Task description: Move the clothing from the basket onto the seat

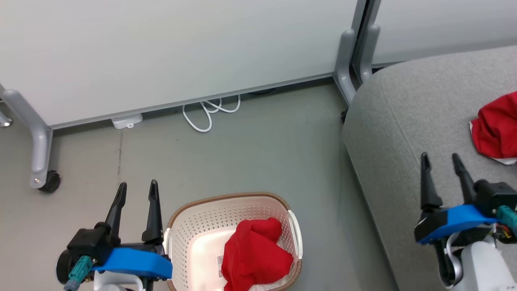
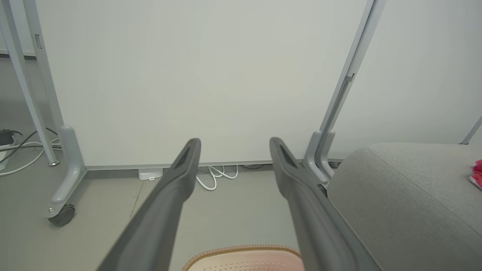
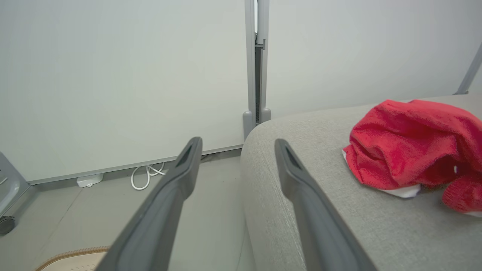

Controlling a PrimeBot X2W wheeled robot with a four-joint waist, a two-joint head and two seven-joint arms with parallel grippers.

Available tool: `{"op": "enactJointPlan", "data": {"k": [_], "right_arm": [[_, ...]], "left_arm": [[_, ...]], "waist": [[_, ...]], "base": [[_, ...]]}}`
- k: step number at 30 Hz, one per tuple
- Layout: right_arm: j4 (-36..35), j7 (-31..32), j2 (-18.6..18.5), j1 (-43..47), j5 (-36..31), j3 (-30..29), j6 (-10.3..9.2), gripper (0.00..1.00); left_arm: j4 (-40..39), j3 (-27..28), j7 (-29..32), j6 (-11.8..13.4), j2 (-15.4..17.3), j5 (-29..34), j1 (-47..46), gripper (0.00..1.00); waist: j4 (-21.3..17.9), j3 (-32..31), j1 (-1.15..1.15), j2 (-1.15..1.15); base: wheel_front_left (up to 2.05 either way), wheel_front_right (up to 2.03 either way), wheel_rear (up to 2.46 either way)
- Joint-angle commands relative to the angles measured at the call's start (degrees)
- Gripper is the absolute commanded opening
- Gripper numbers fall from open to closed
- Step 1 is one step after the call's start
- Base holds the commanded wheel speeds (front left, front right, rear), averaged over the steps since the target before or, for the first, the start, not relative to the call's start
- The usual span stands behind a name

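Observation:
A cream perforated basket (image 1: 198, 226) with a brown rim stands on the floor at the bottom centre, a crumpled red garment (image 1: 254, 252) lying inside it. Another red garment with white trim (image 1: 499, 129) rests on the grey seat (image 1: 404, 113) at the right; the right wrist view shows this garment (image 3: 410, 143) ahead and right of the fingers. My left gripper (image 1: 137, 190) hangs open just left of the basket, nothing between its fingers. My right gripper (image 1: 441, 161) is open over the seat's front part, left of the garment there, holding nothing.
White partition panels on grey wheeled legs (image 1: 40, 149) close off the back. A looped white cable (image 1: 206, 113) and a small white box (image 1: 127, 120) lie on the floor by the panel. Bare grey floor (image 1: 262, 153) lies between the basket and the panels.

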Motion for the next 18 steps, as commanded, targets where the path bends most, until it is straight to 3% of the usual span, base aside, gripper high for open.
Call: {"op": "enactJointPlan", "data": {"k": [1,9,18], "right_arm": [[-0.8,0.2,0.3,1.4,0.1,0.6,0.01,1.00],[-8.5,3.2,1.0,8.6,1.4,6.1,0.01,1.00],[-12.6,5.1,1.0,13.5,5.3,10.3,0.01,1.00]], "left_arm": [[0.3,0.6,-0.2,-0.3,-0.3,0.3,0.8,1.00],[2.4,4.6,-0.2,-0.6,-1.0,0.8,2.9,1.00],[4.0,6.4,-0.2,-0.9,-1.3,1.6,3.8,1.00]], "waist": [[1.0,-1.2,0.02,0.00],[3.6,-3.5,0.02,0.00],[5.9,-4.3,0.02,0.00]], "base": [[0.00,0.00,0.00],[0.00,0.00,0.00],[0.00,0.00,0.00]]}}
